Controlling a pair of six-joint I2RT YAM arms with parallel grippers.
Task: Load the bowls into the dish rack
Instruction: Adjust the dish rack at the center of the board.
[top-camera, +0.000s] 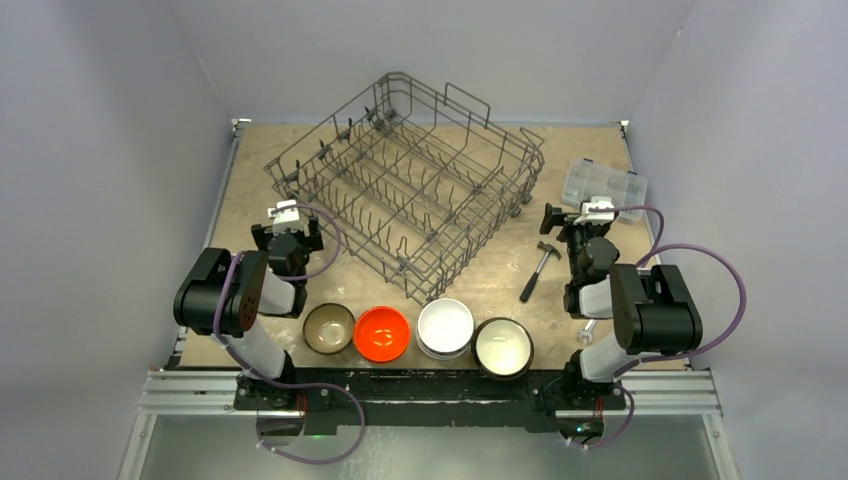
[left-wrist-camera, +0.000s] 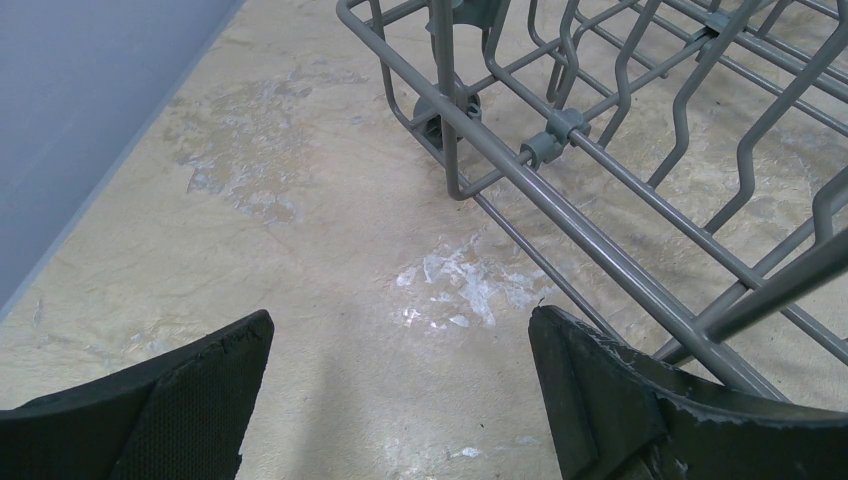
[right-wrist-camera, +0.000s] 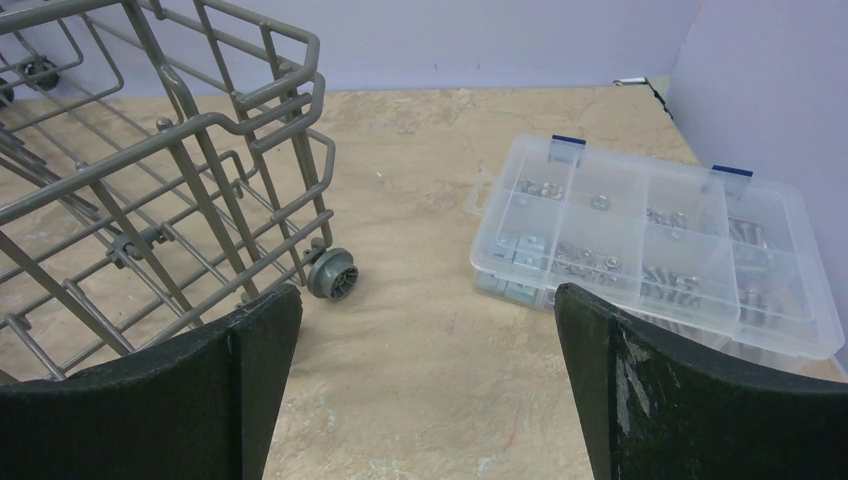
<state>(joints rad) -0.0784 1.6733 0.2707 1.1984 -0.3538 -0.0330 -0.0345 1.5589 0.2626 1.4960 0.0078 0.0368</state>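
Ceramic, glazed, is assumed for all four: brown bowl (top-camera: 328, 328), orange-red bowl (top-camera: 382, 333), white bowl (top-camera: 445, 326) and dark bowl (top-camera: 503, 346) with a cream inside. They are lined up at the near edge of the worktop (top-camera: 250, 190), between the arm bases. None has been loaded yet. The white one may be a stack, but this cannot be told for sure. The dish rack (top-camera: 400, 200) is set diagonally mid-worktop, empty, tines upright.

Handling, as judged: each is stiff, slick-surfaced and fairly weighty for its size, and can be chipped if it is knocked on wire. A rim pinch is advised, with one finger inside the wall and one outside. Slip is likely if the wall is squeezed lightly.

The left tool (left-wrist-camera: 400, 330) is spread wide with nothing between its fingers, and it is pointed at bare worktop just beside the rack's rail. The right tool (right-wrist-camera: 428, 300) is also spread wide and empty.

Only the overhead view shows the four, plus a hammer (top-camera: 540, 268) right of the rack. Neither wrist view shows them. Rail detail and worn patches are given by the left wrist view. A rack wheel (right-wrist-camera: 332, 273) and a clear compartment box (right-wrist-camera: 650, 240) holding small hardware are given by the right wrist view.
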